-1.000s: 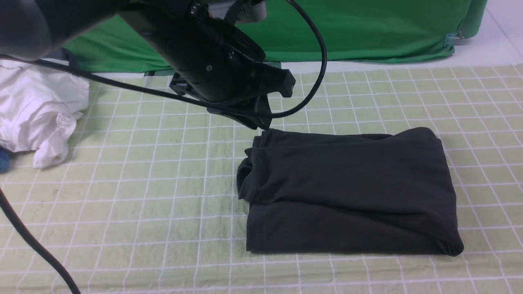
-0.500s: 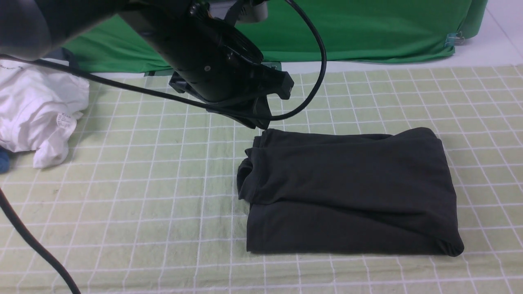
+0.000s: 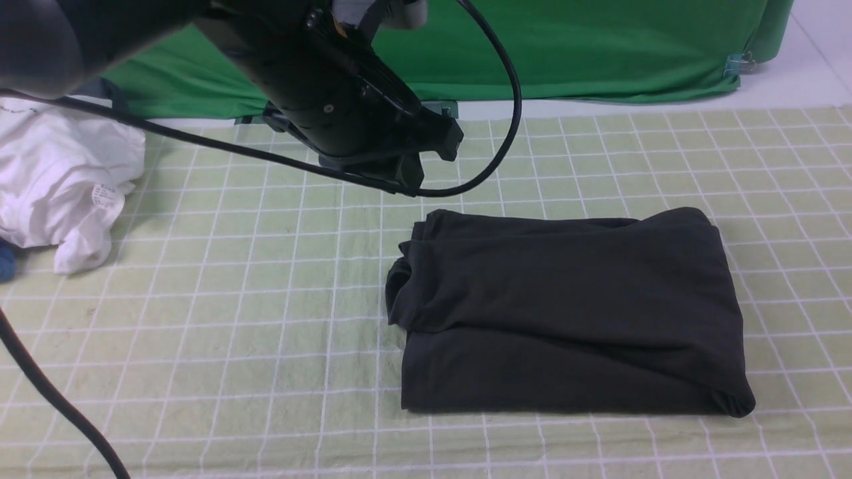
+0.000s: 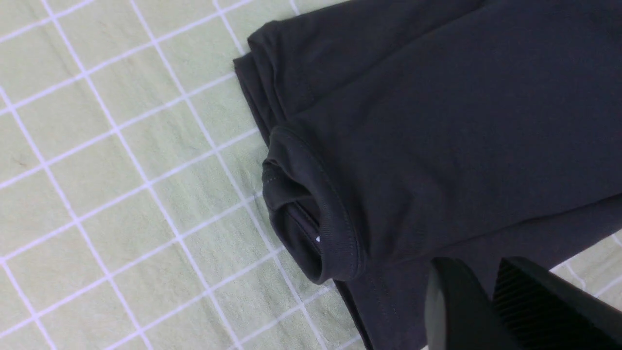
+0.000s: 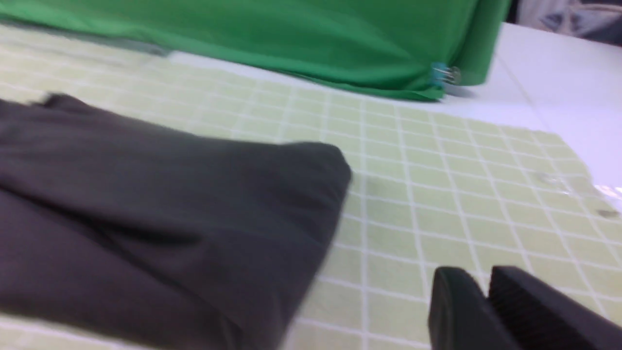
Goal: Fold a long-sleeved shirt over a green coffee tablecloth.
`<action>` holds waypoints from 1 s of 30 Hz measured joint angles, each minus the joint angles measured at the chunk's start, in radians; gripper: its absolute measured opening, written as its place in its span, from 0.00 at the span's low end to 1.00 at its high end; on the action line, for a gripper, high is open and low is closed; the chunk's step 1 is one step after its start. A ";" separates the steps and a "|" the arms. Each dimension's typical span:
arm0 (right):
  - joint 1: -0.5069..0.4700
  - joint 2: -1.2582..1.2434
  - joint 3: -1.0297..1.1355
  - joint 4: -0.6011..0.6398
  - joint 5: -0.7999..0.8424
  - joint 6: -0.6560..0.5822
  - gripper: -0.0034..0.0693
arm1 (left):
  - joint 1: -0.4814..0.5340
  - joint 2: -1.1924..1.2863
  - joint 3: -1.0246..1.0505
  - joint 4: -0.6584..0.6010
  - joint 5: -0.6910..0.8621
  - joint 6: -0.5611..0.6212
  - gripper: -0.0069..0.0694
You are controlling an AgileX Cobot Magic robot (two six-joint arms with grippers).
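The long-sleeved shirt lies folded into a black rectangle on the pale grid-lined green coffee tablecloth, right of centre. Its collar faces left, and the logo is hidden. My left gripper hangs just beyond the shirt's far left corner, clear of the fabric. In the left wrist view the left gripper is partly open and holds nothing. My right gripper does not show in the front view. Its wrist view has it partly open and empty over bare tablecloth, beside the shirt's right end.
A crumpled white garment with a label tag sits at the far left. Plain deep-green fabric hangs along the back edge, held by a clip. A black cable crosses the near left.
My left arm has hardly moved from its place just beyond the shirt's far left corner. The shirt has not moved.
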 joint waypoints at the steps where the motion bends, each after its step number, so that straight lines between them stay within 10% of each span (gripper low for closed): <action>1: -0.007 -0.007 0.001 -0.010 0.006 0.000 0.20 | 0.000 0.000 0.000 0.001 0.003 0.000 0.25; 22: -0.036 -0.018 0.002 -0.029 0.048 0.001 0.27 | 0.000 -0.212 0.007 -0.062 0.150 0.102 0.11; 30: -0.036 -0.018 0.002 -0.029 0.048 0.001 0.29 | 0.000 -0.614 0.331 -0.055 -0.079 0.128 0.11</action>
